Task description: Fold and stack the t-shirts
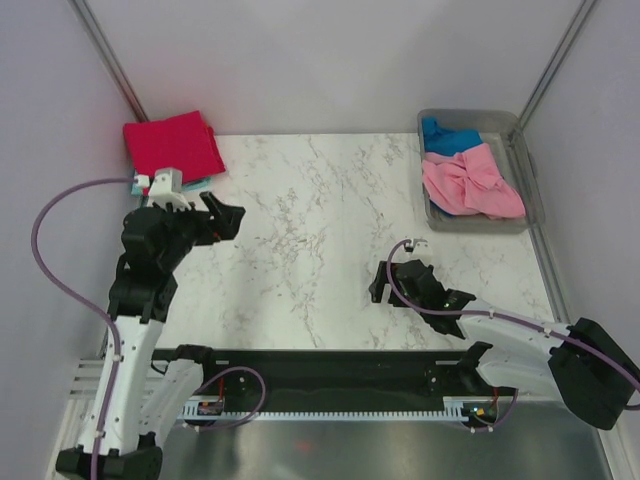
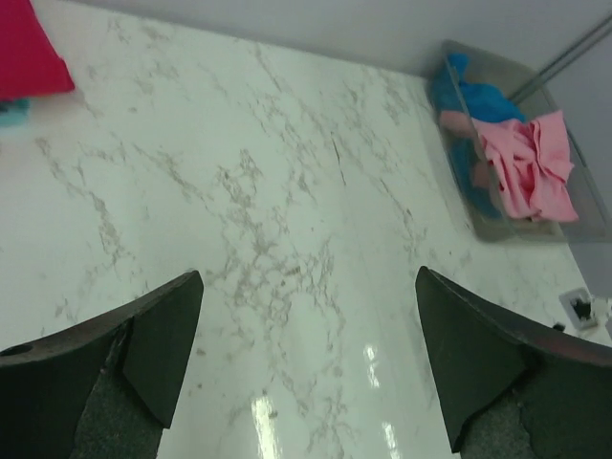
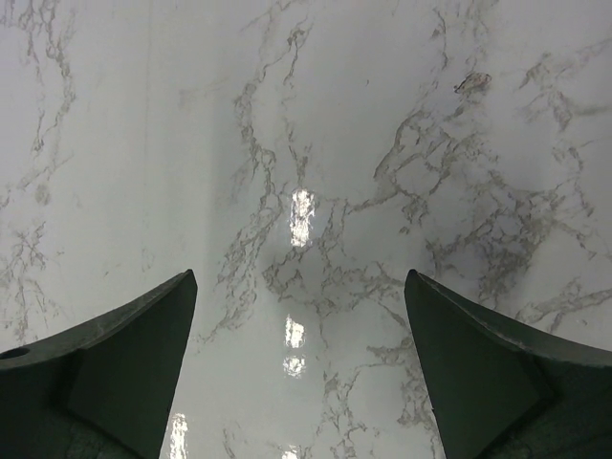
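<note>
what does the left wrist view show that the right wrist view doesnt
Only the left wrist view: a corner of the crimson-pink t-shirt at far left, plus the light pink t-shirt and blue t-shirt crumpled in the grey tub, and the left fingers. Only the right wrist view: the right fingers. Both: spread fingers with nothing between them, over the marble table.

No text, label, brand, number or sign can be read in any view. A small white piece with a dark mark (image 2: 579, 306) sits on the right gripper, far right of the left gripper (image 2: 308, 275). Its mark is too small to make out.
</note>
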